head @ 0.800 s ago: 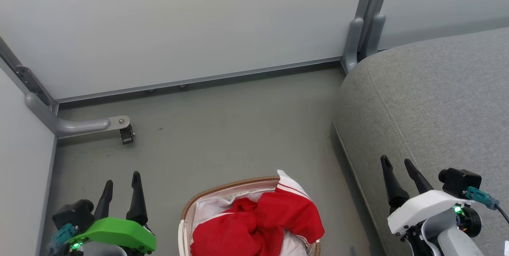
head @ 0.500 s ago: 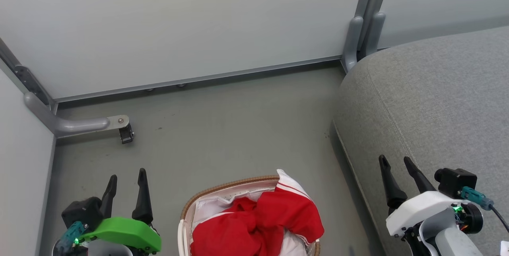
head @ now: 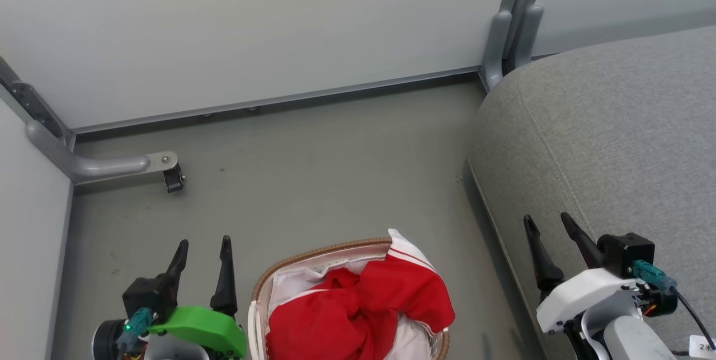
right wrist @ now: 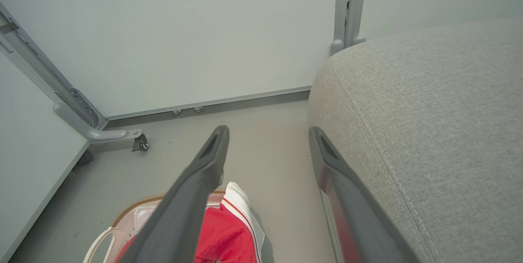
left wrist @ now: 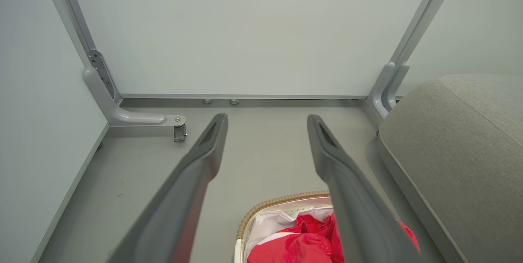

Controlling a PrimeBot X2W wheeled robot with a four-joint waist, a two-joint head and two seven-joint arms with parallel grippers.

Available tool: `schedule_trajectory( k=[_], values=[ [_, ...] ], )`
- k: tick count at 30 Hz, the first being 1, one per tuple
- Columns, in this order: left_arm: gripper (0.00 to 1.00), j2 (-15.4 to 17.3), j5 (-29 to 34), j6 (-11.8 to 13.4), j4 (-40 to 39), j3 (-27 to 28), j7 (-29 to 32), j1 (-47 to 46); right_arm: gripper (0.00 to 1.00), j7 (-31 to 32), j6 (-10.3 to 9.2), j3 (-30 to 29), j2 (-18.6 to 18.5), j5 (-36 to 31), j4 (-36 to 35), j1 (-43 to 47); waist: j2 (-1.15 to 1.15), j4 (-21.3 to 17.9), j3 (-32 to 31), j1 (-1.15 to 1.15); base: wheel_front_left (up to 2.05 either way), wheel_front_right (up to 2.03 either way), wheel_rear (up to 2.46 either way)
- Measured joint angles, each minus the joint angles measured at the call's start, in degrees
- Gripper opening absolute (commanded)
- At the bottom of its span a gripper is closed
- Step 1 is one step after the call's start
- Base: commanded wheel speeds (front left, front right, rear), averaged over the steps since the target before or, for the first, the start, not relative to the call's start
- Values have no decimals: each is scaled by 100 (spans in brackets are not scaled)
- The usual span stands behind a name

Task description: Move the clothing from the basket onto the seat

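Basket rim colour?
Brown, woven, on the small oval white plastic basket; clearest in the head view.

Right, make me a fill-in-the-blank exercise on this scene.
1. The clothing is ____ with white stripes.
2. The basket stands to the ____ of the seat.
3. The left pincer and the right pincer are both ____, holding nothing.

Missing words: red; left; open.
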Motion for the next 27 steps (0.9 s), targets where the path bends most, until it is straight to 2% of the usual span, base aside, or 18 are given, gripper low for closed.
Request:
schedule_trajectory(
  k=[4,10,21,27],
  values=[
    [100,-49,237,-57,201,-232,-49,-296,100,-52,0,76,-34,-211,-77,-250,0,-18,257,0,0,0,0],
    [100,-127,499,-162,943,-745,-123,-972,100,-118,0,172,-105,-474,-369,-779,0,-80,843,0,0,0,0],
    [100,-160,940,-255,3284,-1537,-240,-2451,100,-237,1,458,-158,-1031,-1137,-1714,0,-349,2256,0,0,0,0],
    [100,-164,1183,-274,4221,-1852,-307,-3137,100,-299,3,742,-165,-1458,-1525,-2157,0,-544,3018,0,0,0,0]
  ],
)
